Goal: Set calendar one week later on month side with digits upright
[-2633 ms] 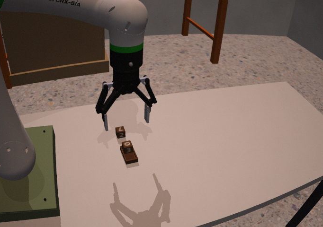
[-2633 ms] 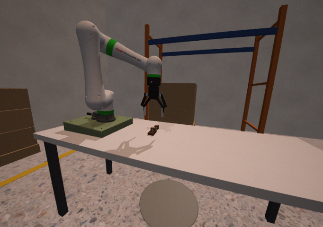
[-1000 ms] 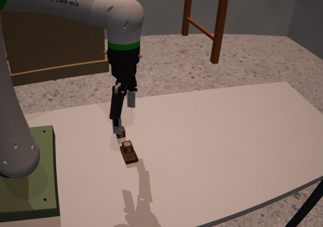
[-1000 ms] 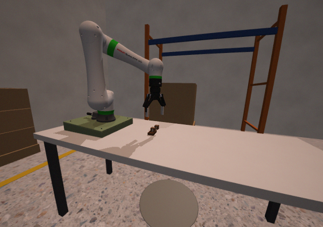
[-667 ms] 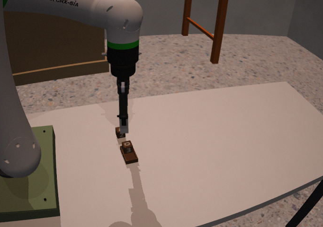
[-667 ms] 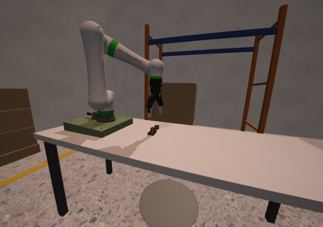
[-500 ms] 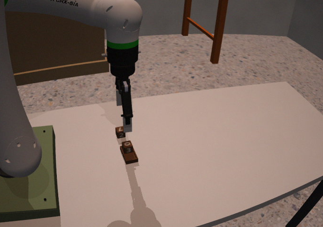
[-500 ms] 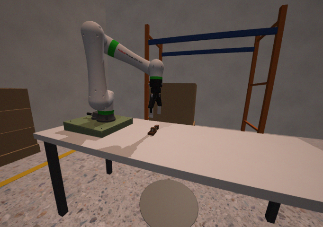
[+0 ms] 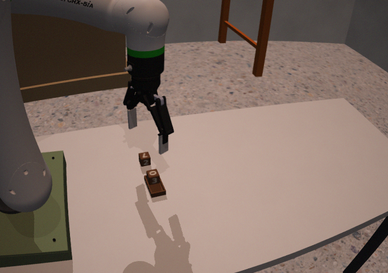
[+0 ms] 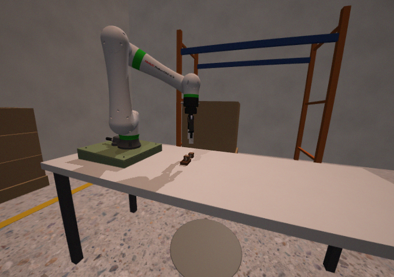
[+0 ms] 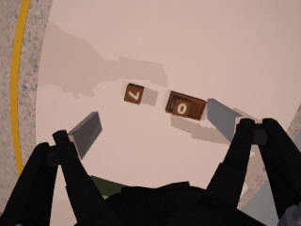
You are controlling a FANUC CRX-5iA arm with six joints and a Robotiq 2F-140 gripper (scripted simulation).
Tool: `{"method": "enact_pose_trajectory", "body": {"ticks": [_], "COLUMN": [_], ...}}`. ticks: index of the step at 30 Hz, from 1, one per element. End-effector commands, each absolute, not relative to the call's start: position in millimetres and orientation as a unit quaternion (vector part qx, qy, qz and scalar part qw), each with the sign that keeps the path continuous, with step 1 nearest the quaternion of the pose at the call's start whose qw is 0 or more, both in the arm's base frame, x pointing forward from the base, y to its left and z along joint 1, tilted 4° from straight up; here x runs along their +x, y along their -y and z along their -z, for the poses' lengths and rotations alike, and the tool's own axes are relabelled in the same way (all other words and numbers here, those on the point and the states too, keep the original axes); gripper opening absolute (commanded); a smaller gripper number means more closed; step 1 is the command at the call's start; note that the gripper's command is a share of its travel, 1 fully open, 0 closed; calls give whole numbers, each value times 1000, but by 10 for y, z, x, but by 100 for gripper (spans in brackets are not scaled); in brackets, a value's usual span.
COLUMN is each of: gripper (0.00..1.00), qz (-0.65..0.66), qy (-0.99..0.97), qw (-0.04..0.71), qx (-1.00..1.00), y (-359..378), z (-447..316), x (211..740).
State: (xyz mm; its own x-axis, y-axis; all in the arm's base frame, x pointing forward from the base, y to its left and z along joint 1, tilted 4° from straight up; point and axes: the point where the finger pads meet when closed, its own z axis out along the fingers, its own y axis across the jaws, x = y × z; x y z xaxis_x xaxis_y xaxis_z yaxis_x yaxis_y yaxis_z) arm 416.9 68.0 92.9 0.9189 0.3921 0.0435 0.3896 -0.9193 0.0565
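- The tray [image 9: 158, 189] [image 10: 184, 163] [image 11: 197, 110] lay flat on the table [image 9: 249, 180] [image 10: 253, 182] [image 11: 198, 47]. It was a small, oblong, dark brown piece with a low raised rim.
- One cube [image 9: 153, 176] [image 10: 186, 157] [image 11: 182, 108] sat in the tray, at the end nearer the loose cube [image 9: 144, 158] [image 10: 190, 154] [image 11: 134, 93]. The other end of the tray showed bare floor.
- The cube in the tray was brown with pale digits: a 0 on its top face and a 3 on the side facing the top view's camera. The 3 read upright.
- The loose cube matched it in brown colour and stood on the table just beyond the tray's end, apart from it. Its top face bore a 7, inverted as seen in the top view; its side face bore a 2, upright.
- The side with the month's name could not be identified in these views.
- The gripper [image 9: 148, 140] [image 10: 190, 141] [image 11: 152, 115] was raised above the table, its fingers spread wide apart, with nothing between them. Neither cube was touched by a finger.
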Motion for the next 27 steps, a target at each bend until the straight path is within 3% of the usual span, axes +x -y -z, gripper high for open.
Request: {"method": "enact_pose_trajectory", "body": {"ticks": [1, 27], "gripper": [100, 100], "qz": [-23, -14], "qy": [-282, -635], "qw": [20, 28], "qx": [959, 772], "y": [-727, -968], "z": [-920, -866], "x": [4169, 4147]}}
